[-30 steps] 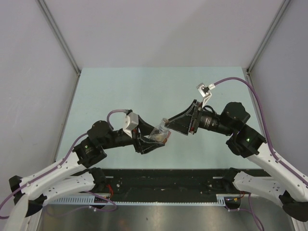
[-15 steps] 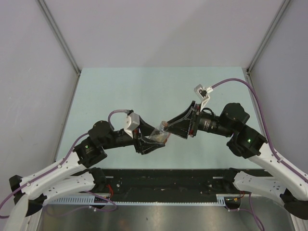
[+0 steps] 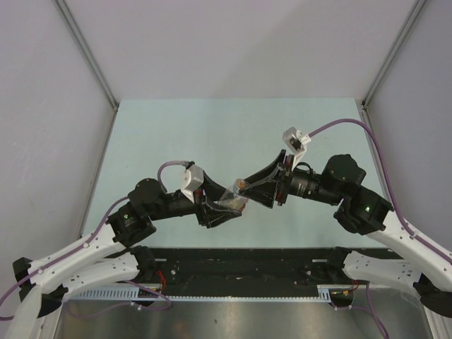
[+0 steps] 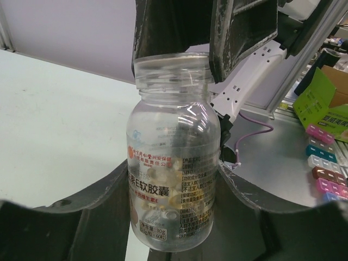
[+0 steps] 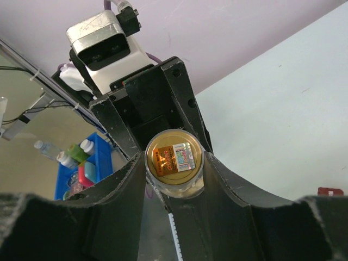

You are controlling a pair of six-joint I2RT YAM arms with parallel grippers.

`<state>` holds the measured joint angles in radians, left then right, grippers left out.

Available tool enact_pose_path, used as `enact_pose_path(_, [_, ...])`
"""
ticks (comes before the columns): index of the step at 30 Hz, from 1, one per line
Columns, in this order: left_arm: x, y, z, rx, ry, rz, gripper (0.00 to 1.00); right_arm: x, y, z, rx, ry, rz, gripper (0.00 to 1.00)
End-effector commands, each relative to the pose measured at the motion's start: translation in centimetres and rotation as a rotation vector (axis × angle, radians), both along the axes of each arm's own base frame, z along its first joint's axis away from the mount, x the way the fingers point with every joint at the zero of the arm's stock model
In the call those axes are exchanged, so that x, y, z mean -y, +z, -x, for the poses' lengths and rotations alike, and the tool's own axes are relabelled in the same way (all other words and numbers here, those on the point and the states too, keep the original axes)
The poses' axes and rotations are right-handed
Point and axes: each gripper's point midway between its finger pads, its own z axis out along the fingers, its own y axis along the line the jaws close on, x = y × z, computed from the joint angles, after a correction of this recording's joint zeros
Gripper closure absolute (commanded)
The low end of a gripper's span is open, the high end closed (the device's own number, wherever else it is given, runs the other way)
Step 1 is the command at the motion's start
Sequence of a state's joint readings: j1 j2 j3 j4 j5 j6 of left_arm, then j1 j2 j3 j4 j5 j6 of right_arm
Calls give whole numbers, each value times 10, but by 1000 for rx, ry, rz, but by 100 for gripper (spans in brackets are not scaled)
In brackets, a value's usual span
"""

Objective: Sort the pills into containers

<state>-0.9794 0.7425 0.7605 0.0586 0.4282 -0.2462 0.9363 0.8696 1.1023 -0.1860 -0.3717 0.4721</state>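
Pale green table; left claw pinching bottle, right claw pinching cap.

Bottle in L claw; R claw (w/ cap) at mouth.

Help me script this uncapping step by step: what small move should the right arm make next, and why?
Probably keep turning the right gripper at the bottle's mouth, twisting the cap. The left gripper clamps the clear bottle by its body, and the left wrist view shows the cap still on its neck, so it seems not yet unscrewed.
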Motion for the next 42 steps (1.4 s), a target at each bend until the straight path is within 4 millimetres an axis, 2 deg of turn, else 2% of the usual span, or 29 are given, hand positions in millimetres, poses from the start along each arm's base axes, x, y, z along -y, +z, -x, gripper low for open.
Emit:
enact_pose_path(1, [-5, 37, -2, 31, 36, 135, 100, 2, 0, 12, 64, 31, 39, 100])
enact_pose_path(10, [-7, 43, -2, 31, 43, 166, 100, -7, -13, 18, 86, 56, 88, 100])
enact_pose_path(18, [-6, 48, 5, 56, 2, 181, 100, -11, -18, 35, 131, 142, 109, 100])
enact_pose_path(21, [-5, 49, 3, 65, 10, 180, 100, -10, -20, 34, 132, 137, 121, 100])
enact_pose_path(30, [-6, 47, -20, 109, 125, 167, 100, -13, -29, 13, 43, 19, 182, 100])
enact_pose_path(42, [-14, 64, -68, 183, 374, 156, 100, -8, -35, -30, -34, -230, 220, 100])
